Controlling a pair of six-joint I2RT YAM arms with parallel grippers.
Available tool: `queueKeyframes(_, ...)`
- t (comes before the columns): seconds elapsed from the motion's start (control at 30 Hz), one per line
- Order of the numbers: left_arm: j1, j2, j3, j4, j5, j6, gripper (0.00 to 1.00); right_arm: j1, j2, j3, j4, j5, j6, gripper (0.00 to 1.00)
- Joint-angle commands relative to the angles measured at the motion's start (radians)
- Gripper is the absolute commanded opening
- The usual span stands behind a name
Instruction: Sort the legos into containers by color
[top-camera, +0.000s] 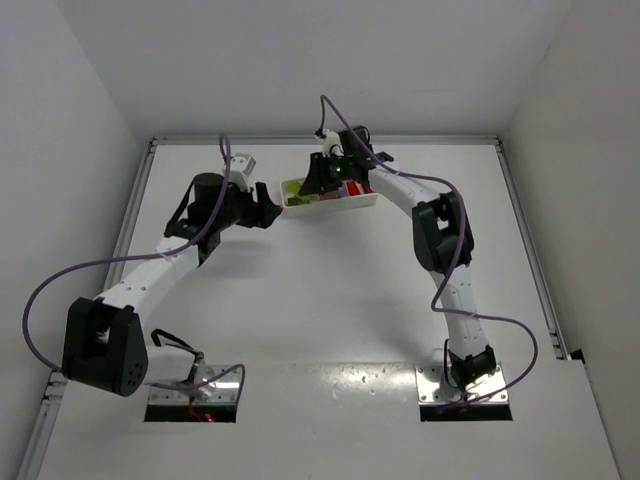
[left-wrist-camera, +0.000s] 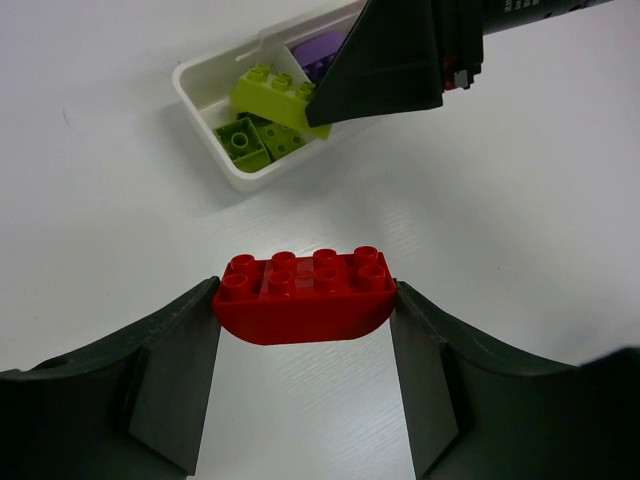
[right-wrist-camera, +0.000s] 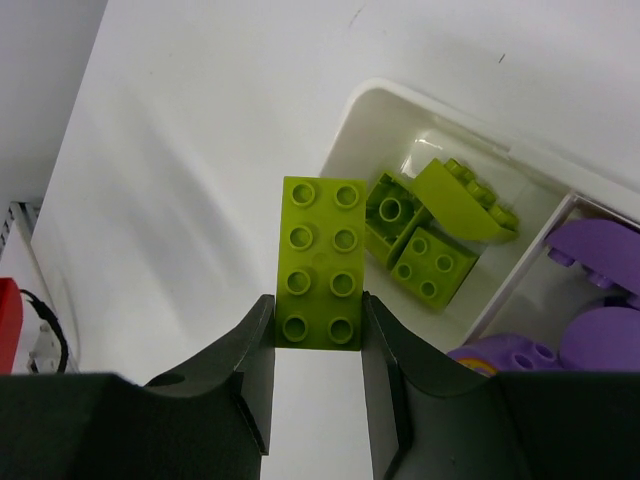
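The white tray (top-camera: 372, 201) lies at the back middle of the table. My left gripper (left-wrist-camera: 305, 305) is shut on a red curved lego (left-wrist-camera: 304, 293), held above the table just left of the tray (left-wrist-camera: 200, 95). My right gripper (right-wrist-camera: 318, 320) is shut on a long lime green lego (right-wrist-camera: 321, 260), held over the left edge of the tray's end compartment (right-wrist-camera: 365, 105). That compartment holds three lime green legos (right-wrist-camera: 432, 262). The middle compartment holds purple legos (right-wrist-camera: 596, 248). Red legos (top-camera: 357, 189) lie at the tray's right end.
The right gripper's dark finger (left-wrist-camera: 395, 60) and its green lego (left-wrist-camera: 275, 95) show above the tray in the left wrist view. Grey walls stand close on the left, right and back. A raised rail (top-camera: 135, 200) runs along the table's left edge.
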Motion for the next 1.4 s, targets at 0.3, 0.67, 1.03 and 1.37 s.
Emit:
queueKeyframes(0.3, 0.012, 0.037, 0.042, 0.097, 0.024, -0.043, 0.00, 0.023, 0.067, 0.076, 0.049, 0.027, 0.008, 0.34)
queueKeyframes(0.67, 0.012, 0.046, 0.033, 0.116, 0.044, -0.052, 0.00, 0.042, 0.058, 0.133, 0.059, 0.067, -0.024, 0.81)
queueKeyframes(1.03, -0.152, 0.204, 0.207, 0.175, -0.001, -0.075, 0.00, -0.096, -0.332, -0.084, -0.014, 0.383, -0.149, 0.83)
queueKeyframes(1.37, -0.311, 0.604, 0.662, 0.076, -0.049, -0.077, 0.00, -0.457, -0.703, -0.457, -0.098, 0.457, -0.197, 0.86)
